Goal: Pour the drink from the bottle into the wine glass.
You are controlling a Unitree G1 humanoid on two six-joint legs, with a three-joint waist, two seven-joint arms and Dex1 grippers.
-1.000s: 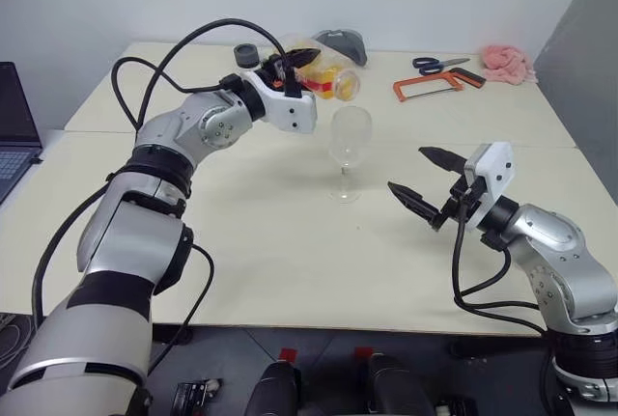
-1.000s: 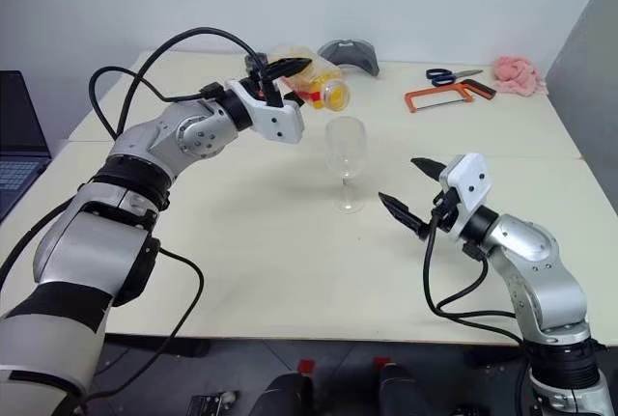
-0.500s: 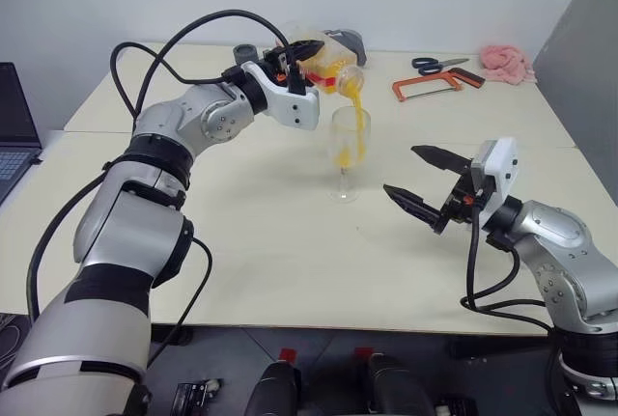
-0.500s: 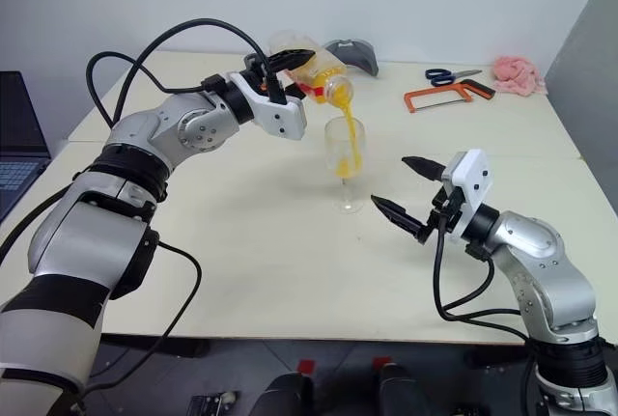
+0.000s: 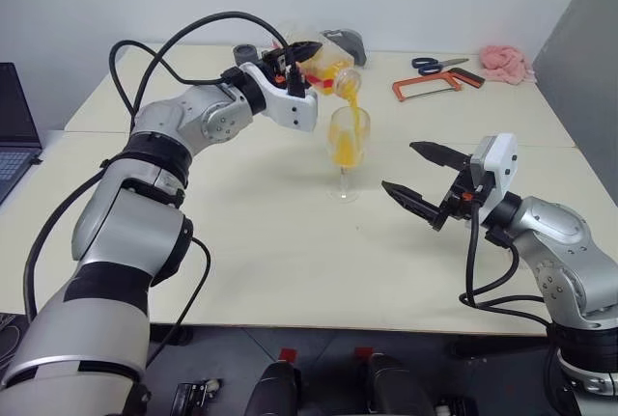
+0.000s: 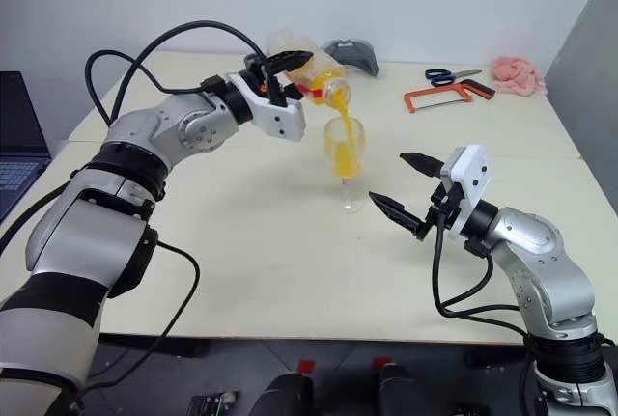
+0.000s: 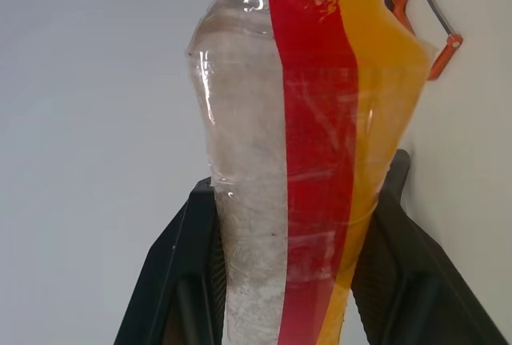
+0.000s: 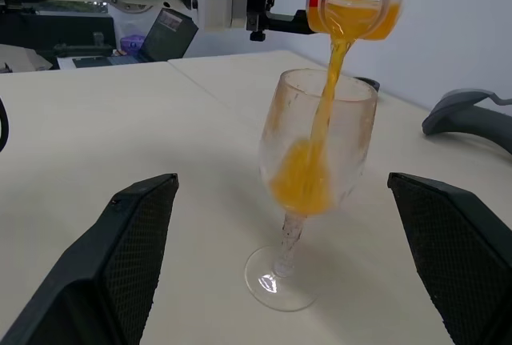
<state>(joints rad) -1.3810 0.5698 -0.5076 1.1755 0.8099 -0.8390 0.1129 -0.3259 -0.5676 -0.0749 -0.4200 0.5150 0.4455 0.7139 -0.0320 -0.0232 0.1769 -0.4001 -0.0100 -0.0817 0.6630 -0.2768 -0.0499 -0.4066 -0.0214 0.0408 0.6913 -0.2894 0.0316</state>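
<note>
Left gripper [image 5: 301, 52] clamped on tilted bottle [image 5: 326, 66], mouth directly above wine glass [image 5: 347, 146], orange drink [image 8: 320, 157] streaming into bowl; right gripper [image 5: 419, 177] agape, empty, beside glass.

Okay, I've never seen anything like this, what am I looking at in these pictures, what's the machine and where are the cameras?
This is a humanoid robot with two arms, each ending in a two-fingered black gripper. Two pictures come from cameras in its head, looking down over a pale table. The other two come from a camera on each wrist. The left gripper is shut on a small clear bottle, tipped so that an orange drink streams into a wine glass standing on the table. The left wrist view looks along that bottle, clamped between the fingers. The right gripper is open and holds nothing, beside the glass. At the table's far edge lie scissors, an orange saw and a pink cloth.
</note>
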